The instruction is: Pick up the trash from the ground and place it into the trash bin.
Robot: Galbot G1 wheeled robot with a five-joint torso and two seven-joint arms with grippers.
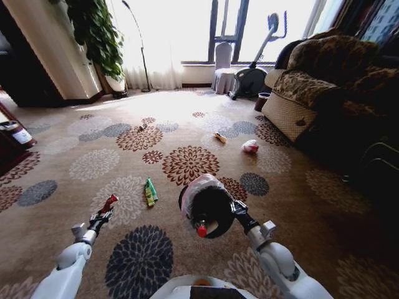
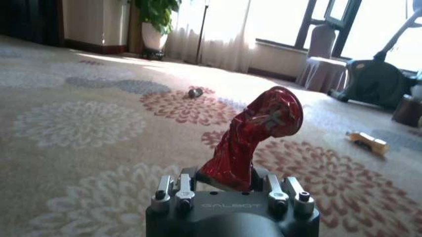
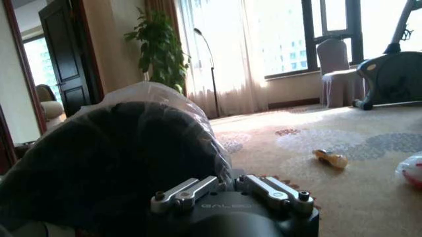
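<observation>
head view is showing the robot standing over the flowered carpet (image 1: 187,124), both arms reaching out low in front of it. the left gripper (image 1: 101,217) is clamping the lower end of a crushed red can (image 1: 109,203), which is sticking up and forward out of the jaws; from the left wrist the same red can (image 2: 254,143) is rising twisted and crumpled between the closed fingers (image 2: 181,190) of the left gripper (image 2: 228,185). the right gripper (image 1: 237,208) is holding the trash bin (image 1: 206,205) by its side, tipped so the dark mouth with its pale plastic bag is facing the robot, and a clear bottle with a red cap (image 1: 201,229) is lying at the lower edge of the opening. from the right wrist the trash bin (image 3: 112,163) is looming dark right against the right gripper (image 3: 224,190), fingers (image 3: 270,190) pressed at its wall. on the carpet, a green wrapper (image 1: 150,191) is lying between the two arms, a yellowish scrap (image 1: 220,137) and a white-red crumpled wad (image 1: 250,146) are sitting farther off near the sofa (image 1: 324,81), and a small dark bit (image 1: 143,127) is resting beyond them.
</observation>
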